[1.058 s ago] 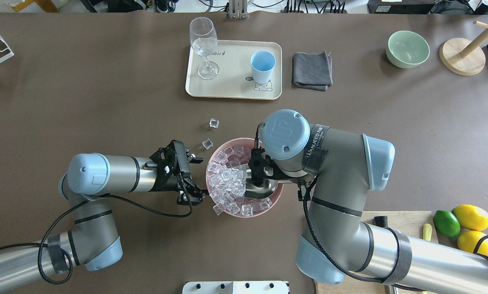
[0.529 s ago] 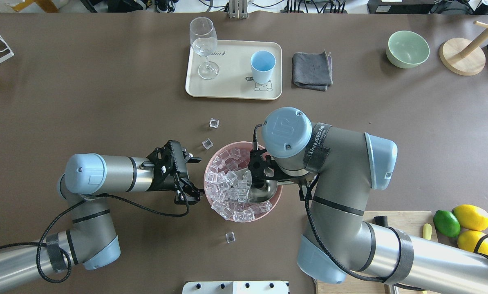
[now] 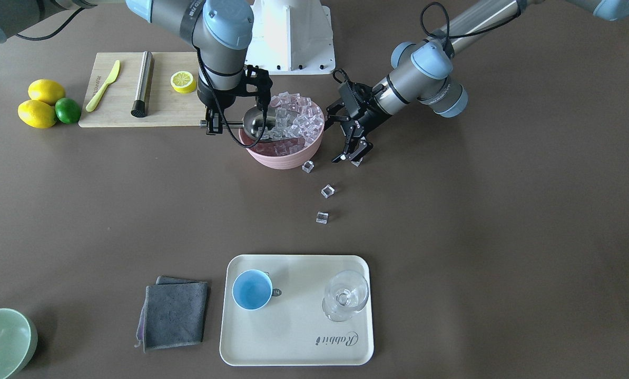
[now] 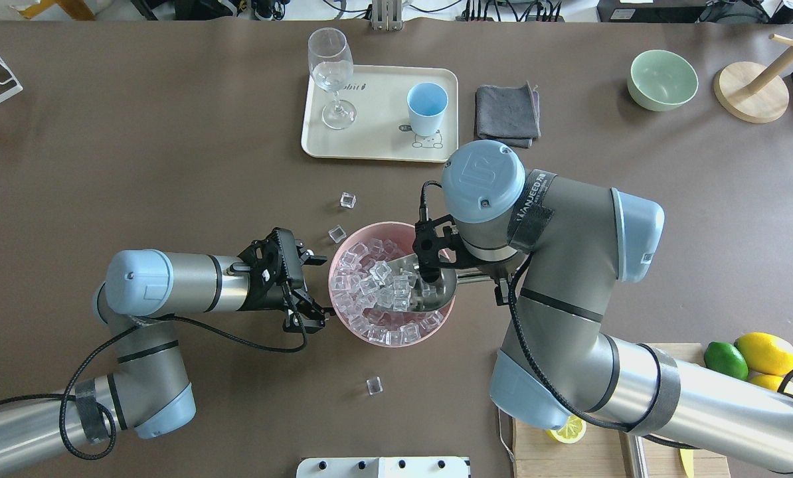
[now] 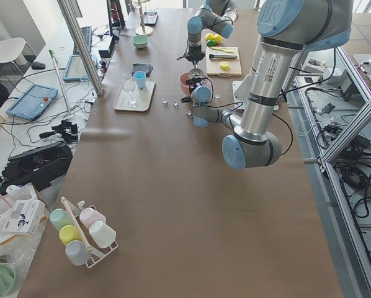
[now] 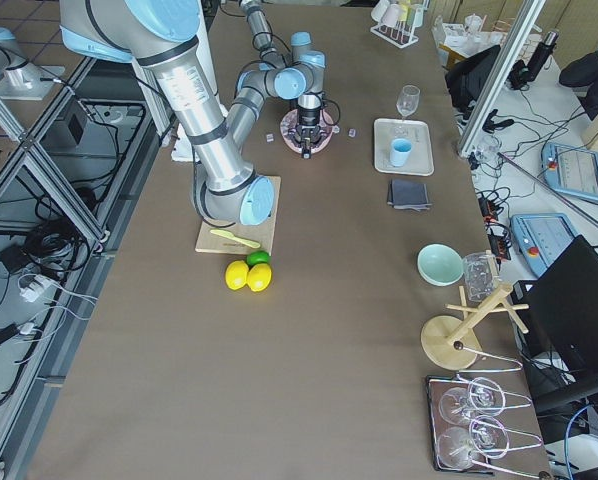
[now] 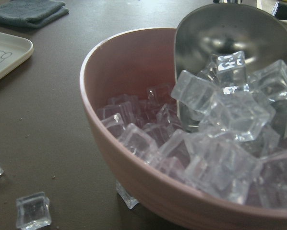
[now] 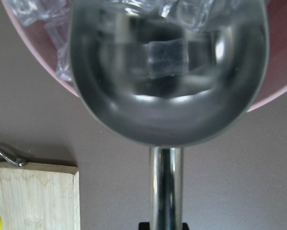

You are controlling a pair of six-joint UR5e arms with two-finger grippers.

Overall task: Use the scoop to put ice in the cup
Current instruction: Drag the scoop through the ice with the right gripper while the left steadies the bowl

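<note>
A round pink bowl [image 3: 283, 156] heaped with small clear ice cubes [image 4: 370, 289] sits mid-table. The right gripper [image 3: 213, 125] is clamped on the thin rod handle of a shiny steel scoop [image 4: 433, 300]. The scoop's trough lies in the bowl with a few cubes at its mouth. The left gripper [image 3: 350, 154] hangs just beside the bowl, jaws spread and holding nothing. Several loose cubes [image 4: 348, 200] lie on the brown table [image 4: 171, 166]. The small light-blue cup [image 4: 427, 106] stands empty on a cream tray [image 4: 376, 143], well apart from the bowl.
</note>
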